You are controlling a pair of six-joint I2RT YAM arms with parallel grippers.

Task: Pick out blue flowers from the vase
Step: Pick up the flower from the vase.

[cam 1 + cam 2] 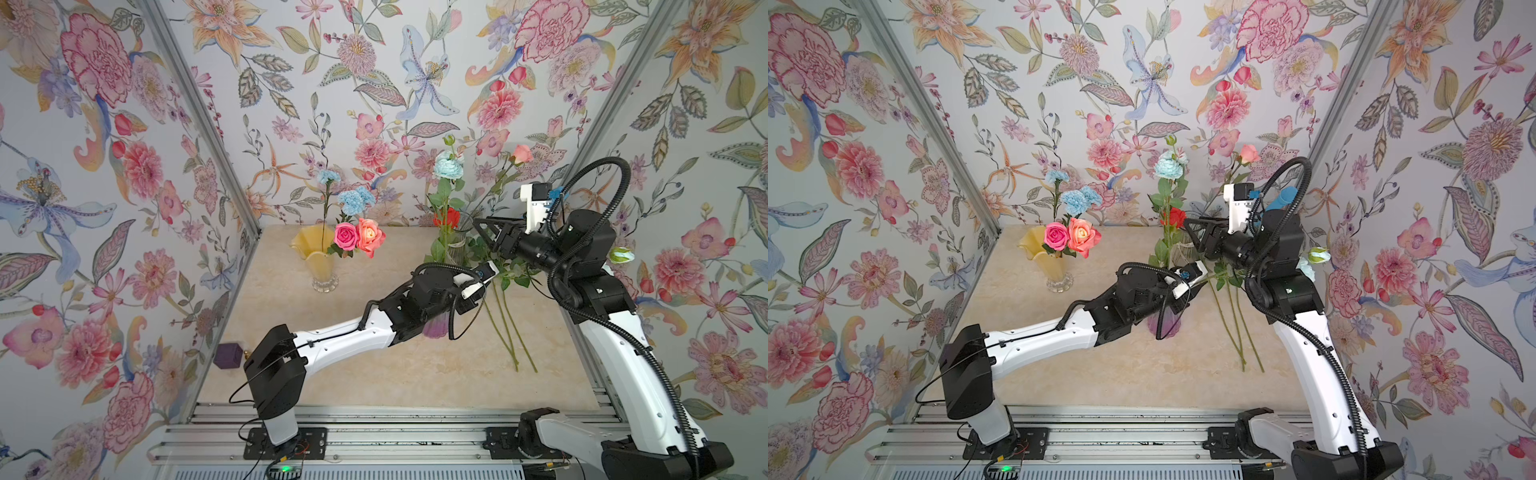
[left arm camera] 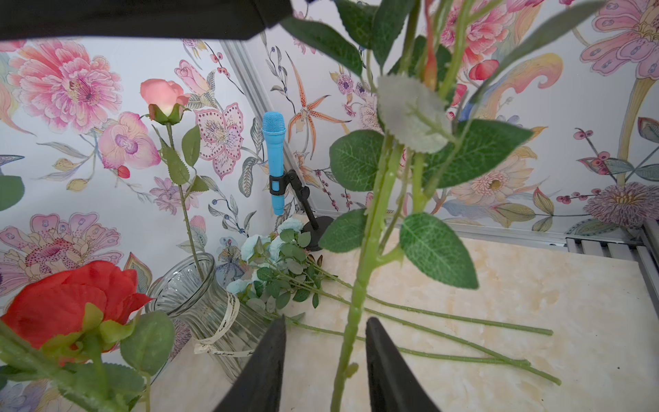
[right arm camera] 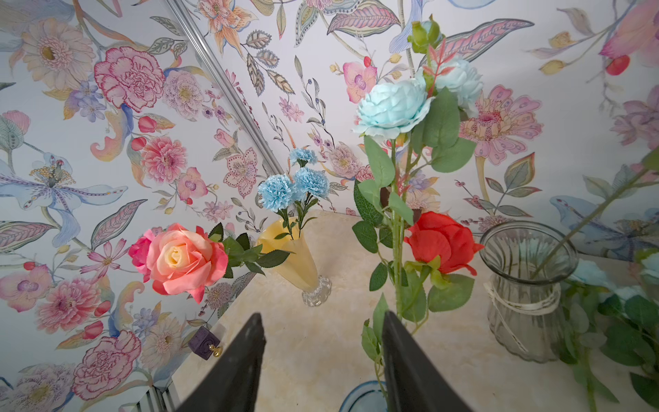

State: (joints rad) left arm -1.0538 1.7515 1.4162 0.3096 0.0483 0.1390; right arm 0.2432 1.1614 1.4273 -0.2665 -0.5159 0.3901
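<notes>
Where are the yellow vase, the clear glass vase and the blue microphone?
yellow vase (image 1: 318, 259): top view, on its body.
clear glass vase (image 3: 522, 314): right wrist view, on its ribbed wall.
blue microphone (image 2: 275, 157): left wrist view, on its handle.

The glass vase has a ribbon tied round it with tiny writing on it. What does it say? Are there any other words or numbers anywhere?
Ribbon on the clear glass vase: small dark script, too small and blurred to read.
Blue microphone: no readable label.
Yellow vase: no writing visible.
Robot arms and wallpaper: no readable words or numbers.
</notes>
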